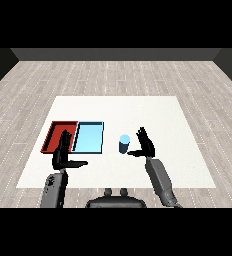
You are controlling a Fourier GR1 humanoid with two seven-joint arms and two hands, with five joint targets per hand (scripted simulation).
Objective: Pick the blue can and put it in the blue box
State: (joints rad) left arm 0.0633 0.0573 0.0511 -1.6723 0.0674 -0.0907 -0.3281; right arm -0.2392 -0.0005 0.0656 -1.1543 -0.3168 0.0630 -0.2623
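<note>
The blue can (124,143) stands upright on the white table, a little right of the light blue tray (88,137). My right hand (145,143) is just right of the can, fingers straight and spread, thumb reaching toward the can's base; a small gap separates them. My left hand (63,152) hovers over the near edge of the red tray (53,136), fingers straight up and thumb pointing right. It holds nothing.
The red tray and blue tray lie side by side at the table's left middle. The white table (153,115) stretches far behind and to the right of the can.
</note>
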